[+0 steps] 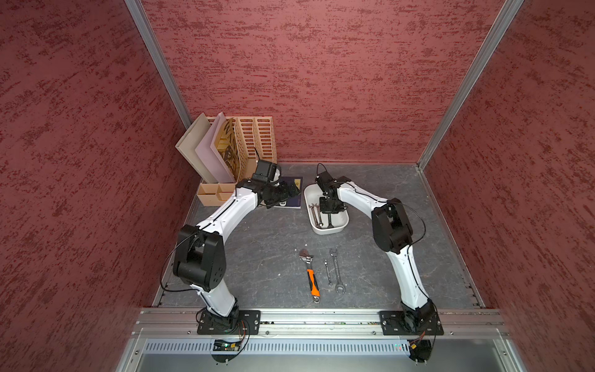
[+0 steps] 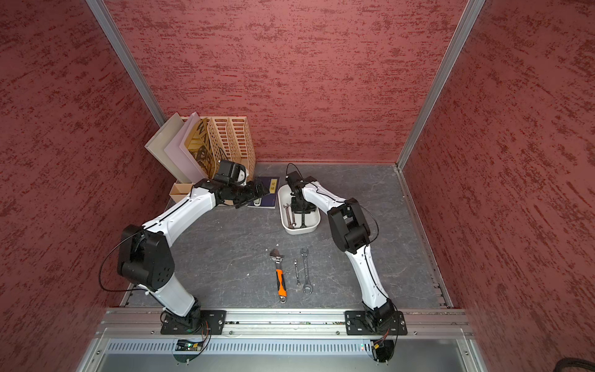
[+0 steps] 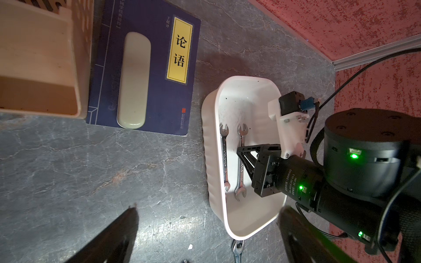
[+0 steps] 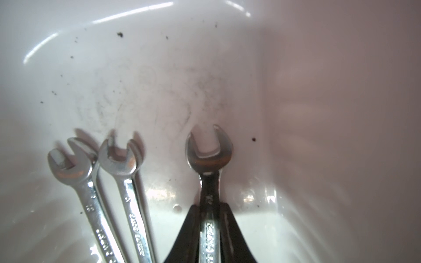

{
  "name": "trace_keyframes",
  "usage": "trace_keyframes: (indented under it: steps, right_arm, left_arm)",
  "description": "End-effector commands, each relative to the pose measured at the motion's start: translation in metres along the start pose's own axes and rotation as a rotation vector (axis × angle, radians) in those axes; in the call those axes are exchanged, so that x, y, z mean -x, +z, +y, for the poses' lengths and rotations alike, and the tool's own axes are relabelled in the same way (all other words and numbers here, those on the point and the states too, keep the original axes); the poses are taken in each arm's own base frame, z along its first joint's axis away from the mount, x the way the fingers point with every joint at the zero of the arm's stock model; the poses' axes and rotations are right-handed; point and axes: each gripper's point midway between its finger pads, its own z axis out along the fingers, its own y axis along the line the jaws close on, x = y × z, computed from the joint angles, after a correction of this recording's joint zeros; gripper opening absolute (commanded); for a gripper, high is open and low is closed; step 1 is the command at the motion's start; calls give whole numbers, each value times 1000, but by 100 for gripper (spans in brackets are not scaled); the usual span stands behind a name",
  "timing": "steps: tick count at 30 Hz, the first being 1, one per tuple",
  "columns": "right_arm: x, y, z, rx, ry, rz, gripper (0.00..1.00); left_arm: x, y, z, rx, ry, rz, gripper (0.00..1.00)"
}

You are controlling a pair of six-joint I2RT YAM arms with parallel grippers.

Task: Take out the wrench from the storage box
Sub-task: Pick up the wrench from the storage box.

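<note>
The storage box [image 1: 342, 222] [image 2: 314, 222] is a shallow white tub at the middle back of the table. My right gripper [image 1: 330, 221] [image 2: 302, 221] reaches down into it. In the right wrist view its black fingers [image 4: 191, 227] are shut on the shaft of a silver open-ended wrench [image 4: 208, 154] lying beside the box wall [image 4: 319, 91]. Two more silver wrenches [image 4: 68, 164] [image 4: 120, 159] lie beside it on the box floor. My left gripper [image 1: 289, 190] [image 3: 209, 227] hovers open and holding nothing above the table, just left of the box [image 3: 210, 173].
On the table in front of the box lie an orange-handled adjustable wrench [image 1: 311, 273] and two spanners [image 1: 327, 272] [image 1: 336, 270]. A blue book [image 3: 145, 68] carrying a cream case [image 3: 134, 79] lies left of the box. A peach file organizer [image 1: 254, 141] fills the back left corner.
</note>
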Motion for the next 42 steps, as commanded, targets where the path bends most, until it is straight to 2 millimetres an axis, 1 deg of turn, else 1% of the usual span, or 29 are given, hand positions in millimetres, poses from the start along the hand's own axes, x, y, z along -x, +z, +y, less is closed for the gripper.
trace_keyframes:
  steps: [1, 8, 17, 30, 36, 42]
  right_arm:
    - [15, 7, -4, -27, -4, -42, 17]
    - [30, -9, 1, -17, -22, -78, 16]
    - [46, -37, 4, 5, -31, -128, 15]
    - [65, -77, -1, 13, -37, -195, 15]
    - [72, -104, -3, 31, -41, -233, 15]
    - [68, -134, -4, 63, -43, -253, 15]
  left_arm:
    - [3, 3, 3, -4, -12, -6, 100]
    - [4, 1, 4, -2, -12, -11, 100]
    - [5, -1, 4, -7, -13, -17, 100]
    - [5, -6, 3, -14, -9, -28, 100]
    - [5, -7, 3, -14, -9, -31, 100]
    - [5, -7, 2, -17, -7, -33, 100]
